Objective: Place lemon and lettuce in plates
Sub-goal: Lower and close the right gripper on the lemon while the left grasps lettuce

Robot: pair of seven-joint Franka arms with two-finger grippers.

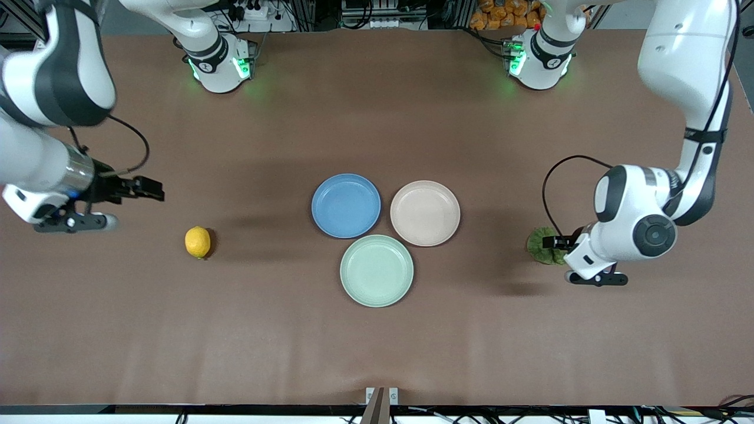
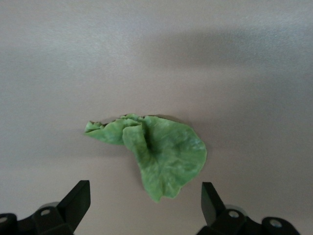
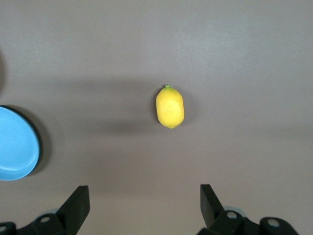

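Left gripper (image 2: 144,205): fingers (image 2: 78,198) spread wide, nothing between them. It hangs over the lettuce (image 2: 156,149), which lies flat on the brown table (image 2: 220,58), wrinkly, with its pointed tail out to one side. In the front view the left gripper (image 1: 556,242) sits low at the left arm's end of the table, and the arm's wrist covers part of the lettuce (image 1: 541,246); contact cannot be told.

Right gripper (image 3: 144,205): fingers (image 3: 78,200) also wide apart, holding nothing. The lemon (image 3: 170,106) lies on the bare table ahead of the fingers, clear of them. In the front view the right gripper (image 1: 144,188) is up over the table at the right arm's end, and the lemon (image 1: 198,242) rests on the table near it, nearer the front camera than the spot under the gripper.

Plates: three in a tight cluster mid-table, all empty. Blue plate (image 1: 346,205) and pink plate (image 1: 425,212) sit side by side, blue toward the right arm's end, pink toward the left arm's end. Mint plate (image 1: 376,270) sits nearer the camera, tucked between the two, rims just about touching. The blue plate's edge (image 3: 17,144) shows in the right wrist view. Lemon and lettuce both lie well apart from the plates, one at each end of the table (image 1: 377,106).
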